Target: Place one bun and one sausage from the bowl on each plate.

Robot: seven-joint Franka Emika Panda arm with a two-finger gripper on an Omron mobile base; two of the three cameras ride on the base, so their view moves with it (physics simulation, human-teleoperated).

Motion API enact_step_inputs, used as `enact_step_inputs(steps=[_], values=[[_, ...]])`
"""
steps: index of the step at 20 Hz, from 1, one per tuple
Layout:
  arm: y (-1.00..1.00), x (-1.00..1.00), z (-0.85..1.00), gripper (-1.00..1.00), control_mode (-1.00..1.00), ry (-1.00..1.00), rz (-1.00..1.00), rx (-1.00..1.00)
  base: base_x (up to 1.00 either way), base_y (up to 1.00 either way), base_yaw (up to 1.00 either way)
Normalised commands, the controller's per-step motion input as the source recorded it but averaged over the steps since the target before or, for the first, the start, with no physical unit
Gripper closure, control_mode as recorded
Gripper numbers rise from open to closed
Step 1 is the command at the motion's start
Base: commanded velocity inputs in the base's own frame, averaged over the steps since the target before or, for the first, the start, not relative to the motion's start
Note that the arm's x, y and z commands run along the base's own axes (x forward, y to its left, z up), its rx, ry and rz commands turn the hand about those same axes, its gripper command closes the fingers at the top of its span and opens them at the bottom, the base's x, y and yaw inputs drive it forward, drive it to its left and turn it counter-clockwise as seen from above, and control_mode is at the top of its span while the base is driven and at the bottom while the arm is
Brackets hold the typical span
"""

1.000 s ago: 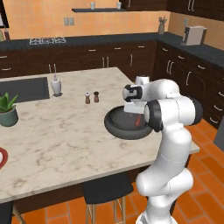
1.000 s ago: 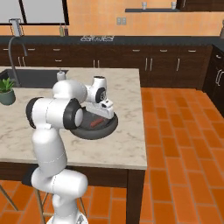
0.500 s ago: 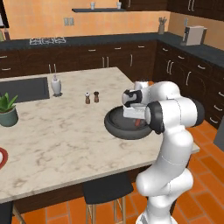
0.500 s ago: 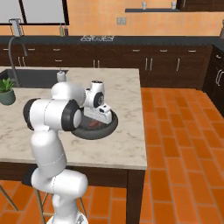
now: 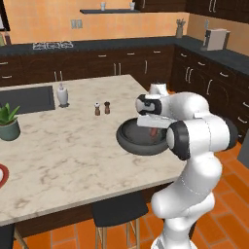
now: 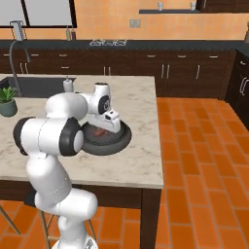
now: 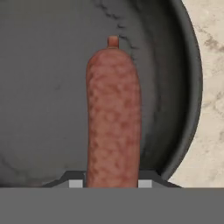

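Over the dark bowl (image 5: 138,141) near the right end of the marbled bench (image 5: 63,146), the end effector (image 7: 113,183) was seen lowered into the basin. In the hand view a reddish sausage (image 7: 113,118) was framed lengthwise between the two finger tips, its knotted end pointing away; whether the fingers were clamped on it could not be told. A red-rimmed plate (image 5: 2,176) was cut off at the bench's left edge, well apart from the bowl.
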Motion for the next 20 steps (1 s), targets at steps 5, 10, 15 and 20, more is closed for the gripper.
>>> enact_step_inputs(steps=[5, 10, 15, 20], values=[[0.17, -0.97, 0.8, 1.0, -1.0, -0.07, 0.0, 0.0, 0.0, 0.0, 0.0], [0.24, -1.0, 0.49, 1.0, -1.0, -0.17, 0.05, 0.0, 0.0, 0.0, 0.0], [0.49, -1.0, 0.14, 1.0, -1.0, -0.08, 0.11, -0.05, 0.0, 0.0, 0.0], [0.0, -0.8, -0.1, 1.0, -1.0, -0.02, 0.07, -0.02, 0.0, 0.0, 0.0]])
